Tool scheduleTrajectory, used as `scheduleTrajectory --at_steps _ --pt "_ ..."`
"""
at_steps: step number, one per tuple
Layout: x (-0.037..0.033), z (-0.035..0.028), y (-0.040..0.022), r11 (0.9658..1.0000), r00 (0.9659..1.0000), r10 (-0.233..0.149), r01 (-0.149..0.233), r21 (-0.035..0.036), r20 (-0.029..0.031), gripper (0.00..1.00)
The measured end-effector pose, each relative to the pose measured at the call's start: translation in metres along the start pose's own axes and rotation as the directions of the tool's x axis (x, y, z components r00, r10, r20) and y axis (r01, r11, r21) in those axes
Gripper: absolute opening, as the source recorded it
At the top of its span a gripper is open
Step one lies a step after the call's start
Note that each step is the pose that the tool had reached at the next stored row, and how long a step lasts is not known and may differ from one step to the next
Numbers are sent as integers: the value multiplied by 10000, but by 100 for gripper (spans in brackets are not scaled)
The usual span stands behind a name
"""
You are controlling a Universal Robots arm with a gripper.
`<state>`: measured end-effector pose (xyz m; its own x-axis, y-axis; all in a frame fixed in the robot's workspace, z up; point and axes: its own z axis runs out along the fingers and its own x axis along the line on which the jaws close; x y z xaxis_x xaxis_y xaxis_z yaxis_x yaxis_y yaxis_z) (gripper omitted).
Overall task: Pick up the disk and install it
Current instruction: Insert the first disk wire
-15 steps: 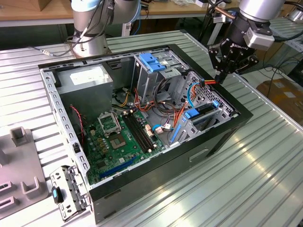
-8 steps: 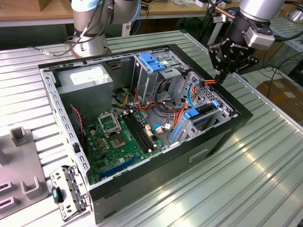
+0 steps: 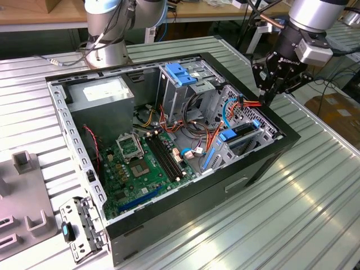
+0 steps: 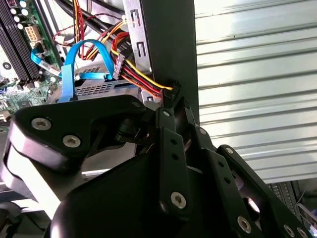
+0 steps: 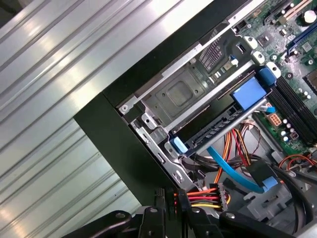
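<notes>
The disk [image 3: 246,130] stands upright in a bay of the metal drive cage at the open computer case's edge on the exterior view's right. It looks dark, with blue plastic rails at its ends. In the first wrist view the disk [image 5: 213,130] sits in the slot under a silver cage plate. My gripper [image 3: 268,97] hangs just above the case's rim, a little behind the cage, fingers slightly apart. In both wrist views its tips [image 4: 168,96] [image 5: 168,201] are slightly apart at a red, yellow and black wire bundle [image 5: 200,198]. They pinch it.
The black case wall [image 5: 119,144] runs right beside the fingertips. A blue data cable [image 5: 233,173] and orange wires cross the space by the cage. In the case lie a grey power-supply box [image 3: 101,93] and the green motherboard [image 3: 140,163]. A taller cage carries a blue latch [image 3: 180,73].
</notes>
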<state>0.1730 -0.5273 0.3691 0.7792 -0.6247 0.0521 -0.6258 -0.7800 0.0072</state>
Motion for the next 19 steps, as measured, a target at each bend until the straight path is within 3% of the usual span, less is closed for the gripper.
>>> scheduleTrajectory --at_steps 11,13,14,19 --pt "-1 35 0 10000 10000 0 0 5 0 24" --pt "-1 14 0 10000 10000 0 0 12 2 23" --pt "0 2 1 10000 10000 1 -1 14 1 16" --pt "-1 -1 1 10000 10000 1 -1 13 0 16"
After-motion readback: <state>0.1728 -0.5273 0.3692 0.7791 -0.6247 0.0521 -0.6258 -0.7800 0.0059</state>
